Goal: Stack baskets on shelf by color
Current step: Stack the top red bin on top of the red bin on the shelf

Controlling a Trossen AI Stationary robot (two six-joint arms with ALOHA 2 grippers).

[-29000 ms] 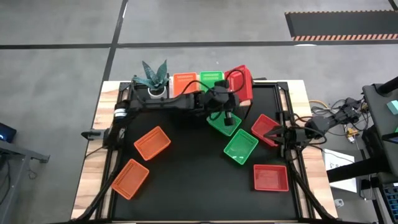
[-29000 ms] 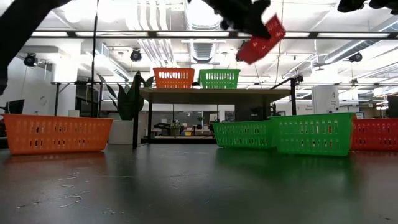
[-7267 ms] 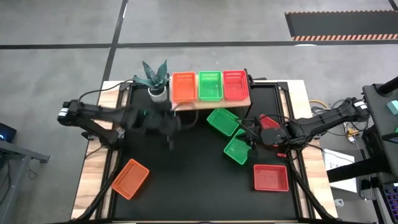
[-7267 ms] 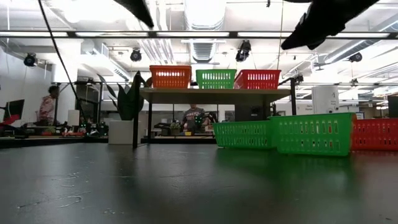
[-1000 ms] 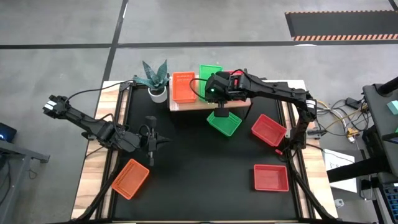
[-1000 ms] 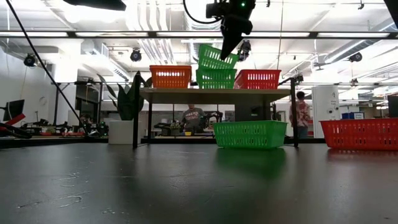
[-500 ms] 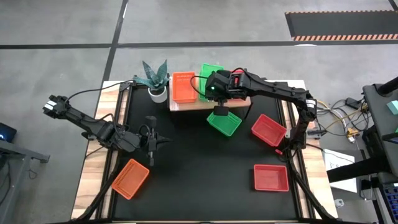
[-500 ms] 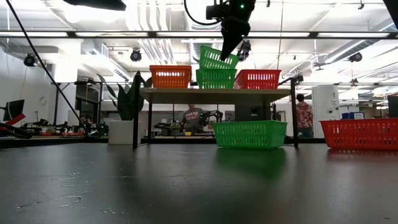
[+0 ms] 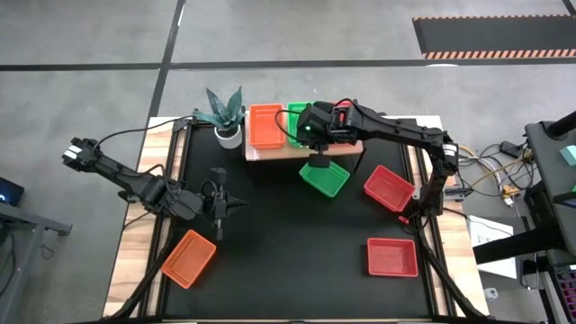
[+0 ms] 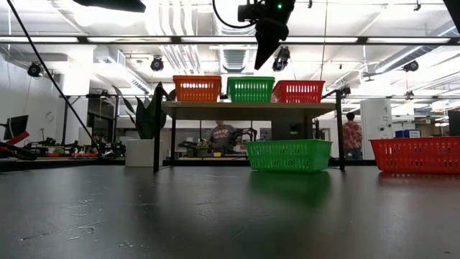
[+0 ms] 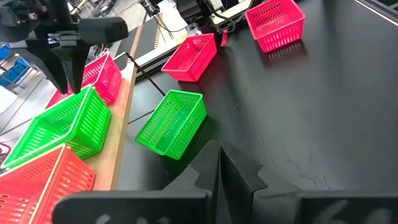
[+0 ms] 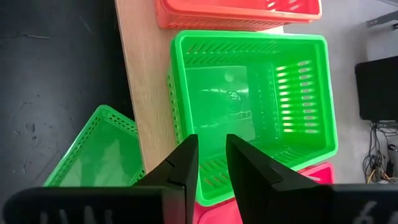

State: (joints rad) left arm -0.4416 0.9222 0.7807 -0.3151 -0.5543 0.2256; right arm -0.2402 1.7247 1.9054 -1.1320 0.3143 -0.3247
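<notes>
Right wrist view puts me straight over the job: the right gripper (image 12: pixel 208 158) hangs above the near rim of the green stack (image 12: pixel 252 112) on the shelf (image 12: pixel 140 93), its two fingers (image 12: pixel 183 162) parted by a slim gap with nothing between them; I take that to mean the basket has just been let go, since it sits square in the basket beneath and needs no holding; orange lies on one side of it and red-pink on the other, one colour to each spot, which is the whole point of the order.

From above, the right gripper (image 9: pixel 317 126) reaches across the board from the table's right edge, hiding much of the green and red-pink (image 9: pixel 342 110) piles; the orange stack (image 9: pixel 265 125) shows plainly beside the potted plant (image 9: pixel 223 115); one more green basket (image 9: pixel 324 176) waits on the black tabletop (image 9: pixel 288 261) just in front of the shelf, close enough to be the likely next pick.

Farther out, two red-pink baskets (image 9: pixel 389 188) (image 9: pixel 391 256) lie on the right half of the table, well apart, and a lone orange basket (image 9: pixel 189 258) sits at the front left; the left gripper (image 9: pixel 219 203) hovers nearby over bare tabletop with its fingers pressed together and empty, seemingly waiting.

At table height the three colours (image 10: pixel 250 89) stand level in a row on the shelf.
</notes>
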